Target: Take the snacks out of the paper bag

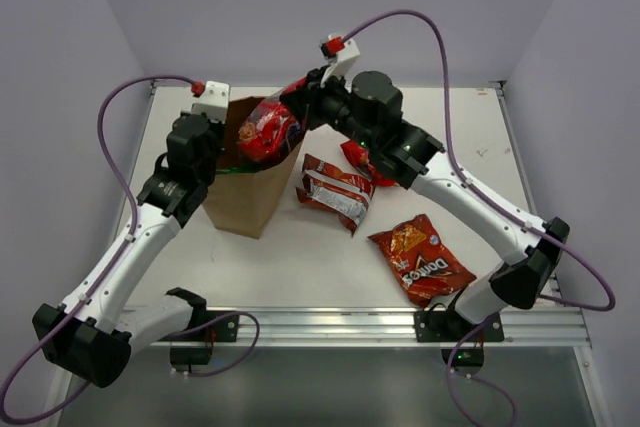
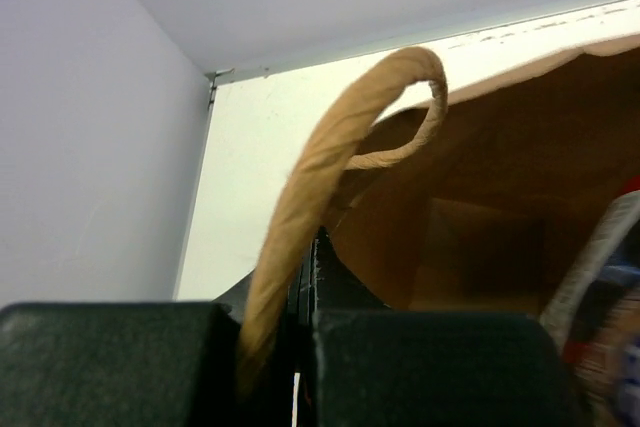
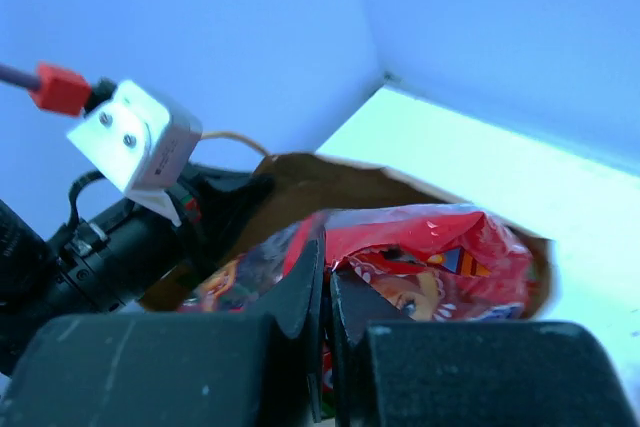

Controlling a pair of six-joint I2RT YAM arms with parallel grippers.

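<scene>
From above, the paper bag (image 1: 250, 197) stands upright on the table's left side. The right gripper (image 1: 292, 112) pinches a red bag with blue label (image 1: 265, 132) at its mouth, and the left gripper (image 1: 213, 147) sits at its left rim. 3 snacks lie to its right (the Doritos bag (image 1: 420, 259) nearest the arm bases).

In the left wrist view, the jaws are clamped together on the paper bag's rim.

In the right wrist view, the jaws are closed on the red bag with blue label (image 3: 430, 257), which is above the bag's rim.

A brown paper bag (image 1: 245, 197) stands upright at nine o'clock, mouth open, with a glossy red packet (image 1: 265, 132) poking from its top. A red-silver bag (image 1: 335, 192) lies flat mid-table, with a small red bag (image 1: 353, 155) at its one o'clock. The Doritos bag (image 1: 420, 259) lies flat at five o'clock.
</scene>
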